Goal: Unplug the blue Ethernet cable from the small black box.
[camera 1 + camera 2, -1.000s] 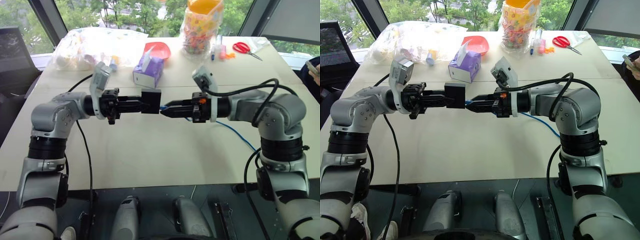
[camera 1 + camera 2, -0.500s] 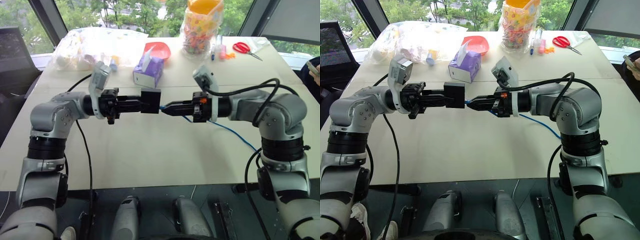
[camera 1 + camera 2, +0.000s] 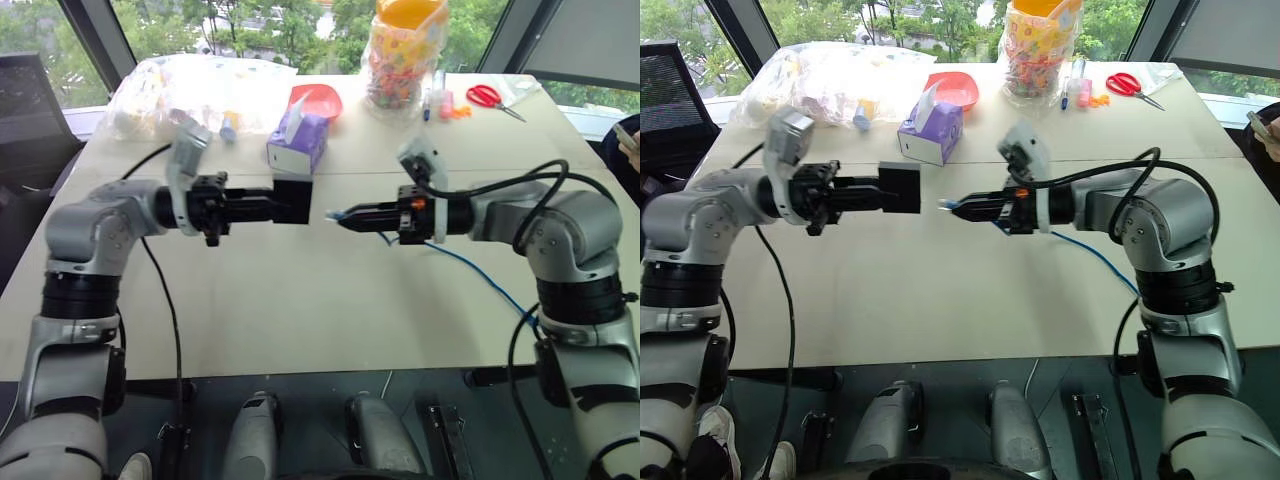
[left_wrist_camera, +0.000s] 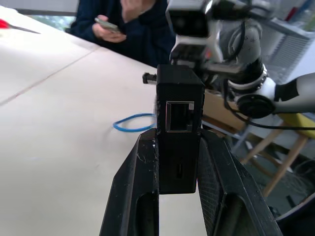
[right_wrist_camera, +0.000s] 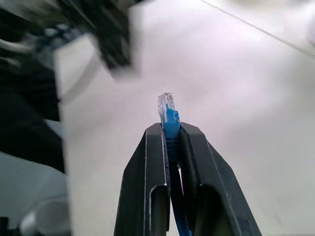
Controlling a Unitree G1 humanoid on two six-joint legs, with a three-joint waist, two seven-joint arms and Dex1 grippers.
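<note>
My left gripper (image 3: 278, 205) is shut on the small black box (image 3: 298, 200) and holds it level above the table. In the left wrist view the box (image 4: 178, 147) sits between the two fingers (image 4: 138, 196), and its port (image 4: 179, 116) is empty. My right gripper (image 3: 350, 215) is shut on the blue Ethernet cable just behind its clear plug (image 5: 166, 104). The plug hangs free, a short gap to the right of the box. The rest of the cable (image 3: 470, 265) trails over the table toward its right front edge.
Behind the box stands a purple tissue box (image 3: 297, 142). Further back are a red bowl (image 3: 316, 100), a clear plastic bag (image 3: 195, 90), a jar of coloured bits (image 3: 405, 55) and red scissors (image 3: 488, 96). A person's hand with a phone (image 3: 628, 138) shows at the right.
The plug has come out of the box. My right gripper has pulled it to the right and my left gripper has drawn the box left, opening a gap between them.
</note>
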